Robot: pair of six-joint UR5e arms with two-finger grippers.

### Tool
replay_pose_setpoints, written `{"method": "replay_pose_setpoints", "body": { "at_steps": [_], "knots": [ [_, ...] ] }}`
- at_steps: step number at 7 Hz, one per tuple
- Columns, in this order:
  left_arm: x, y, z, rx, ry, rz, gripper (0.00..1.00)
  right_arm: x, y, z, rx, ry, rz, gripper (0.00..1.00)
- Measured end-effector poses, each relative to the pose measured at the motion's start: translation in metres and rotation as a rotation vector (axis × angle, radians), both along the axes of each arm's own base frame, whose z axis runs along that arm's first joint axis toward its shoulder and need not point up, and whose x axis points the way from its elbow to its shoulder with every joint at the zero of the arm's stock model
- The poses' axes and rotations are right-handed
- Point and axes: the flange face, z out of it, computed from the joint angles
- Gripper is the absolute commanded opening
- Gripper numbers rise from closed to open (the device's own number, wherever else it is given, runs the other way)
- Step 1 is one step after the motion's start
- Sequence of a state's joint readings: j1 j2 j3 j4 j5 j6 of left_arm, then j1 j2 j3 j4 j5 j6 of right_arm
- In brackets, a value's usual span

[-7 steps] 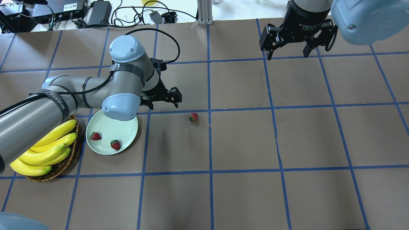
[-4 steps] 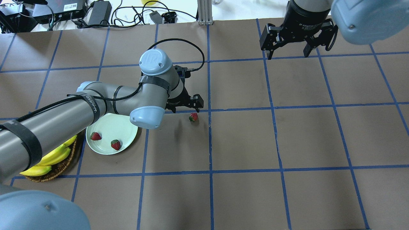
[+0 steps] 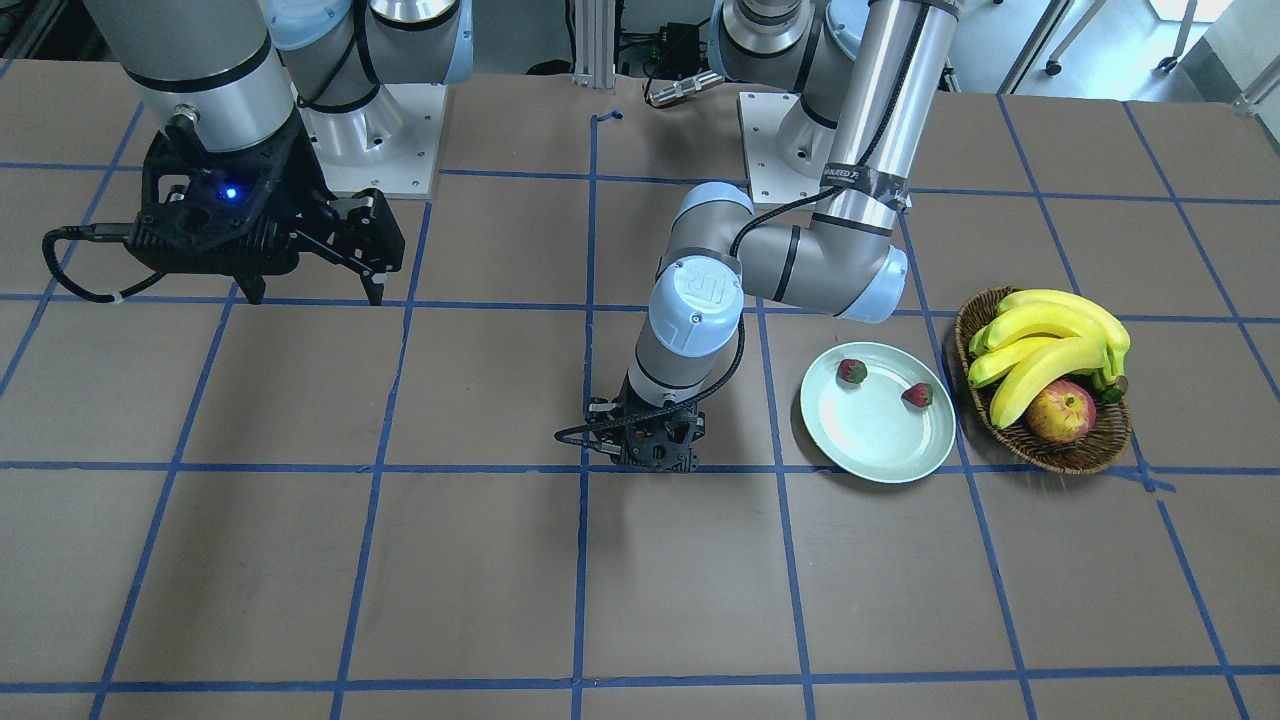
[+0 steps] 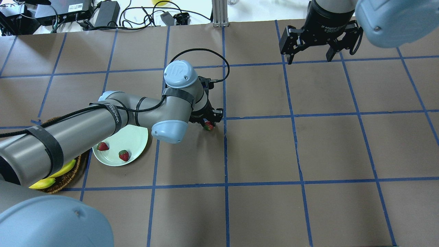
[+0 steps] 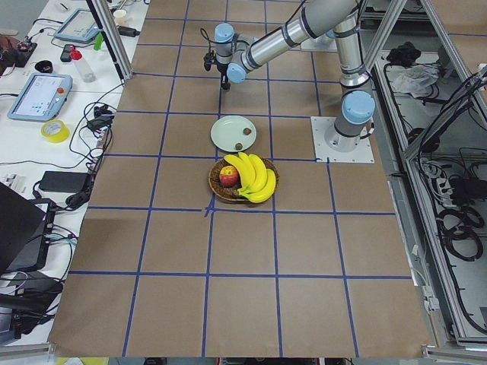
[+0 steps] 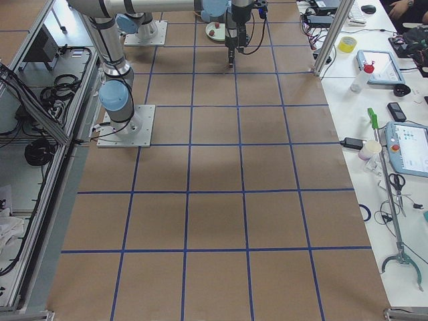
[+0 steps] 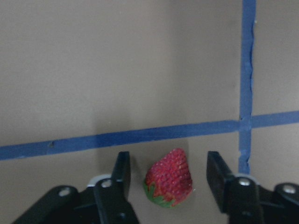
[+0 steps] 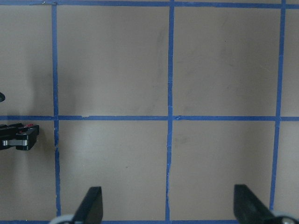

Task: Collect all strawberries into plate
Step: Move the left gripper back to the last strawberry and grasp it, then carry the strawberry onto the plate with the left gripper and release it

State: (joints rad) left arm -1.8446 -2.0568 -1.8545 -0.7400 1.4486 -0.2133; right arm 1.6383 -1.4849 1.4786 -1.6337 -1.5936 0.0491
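A loose strawberry (image 7: 169, 183) lies on the brown table by a blue tape crossing; it also shows in the overhead view (image 4: 208, 127). My left gripper (image 7: 170, 184) is open, low over the table, with one finger on each side of this berry and a gap to each. In the overhead view the left gripper (image 4: 208, 124) sits right above it. Two more strawberries (image 4: 102, 146) (image 4: 123, 155) lie in the pale mint plate (image 4: 135, 139). My right gripper (image 4: 310, 56) is open and empty, high at the far right.
A wicker basket (image 3: 1075, 455) with bananas (image 3: 1045, 340) and an apple (image 3: 1060, 412) stands beside the plate. My left arm's elbow (image 4: 169, 130) hangs over the plate's edge. Cables and boxes (image 4: 68, 12) lie beyond the table's far edge.
My left arm has swung right from over the plate and come down, so its open fingers now straddle the loose strawberry. The right arm has not moved.
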Motion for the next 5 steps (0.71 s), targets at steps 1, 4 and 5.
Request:
{"method": "replay_pose_setpoints", "body": {
  "at_steps": [1,4,5],
  "knots": [
    [-0.003,0.002,0.0,0.003,0.001,0.006,0.05,0.0,0.0,0.0,0.0,0.0,0.0,1.0],
    [0.004,0.0,0.024,-0.006,-0.031,0.013,0.0,0.0,0.0,0.0,0.0,0.0,0.001,1.0],
    [0.022,-0.009,0.042,0.003,-0.074,0.013,0.0,0.0,0.0,0.0,-0.001,0.0,0.0,1.0]
  ]
}}
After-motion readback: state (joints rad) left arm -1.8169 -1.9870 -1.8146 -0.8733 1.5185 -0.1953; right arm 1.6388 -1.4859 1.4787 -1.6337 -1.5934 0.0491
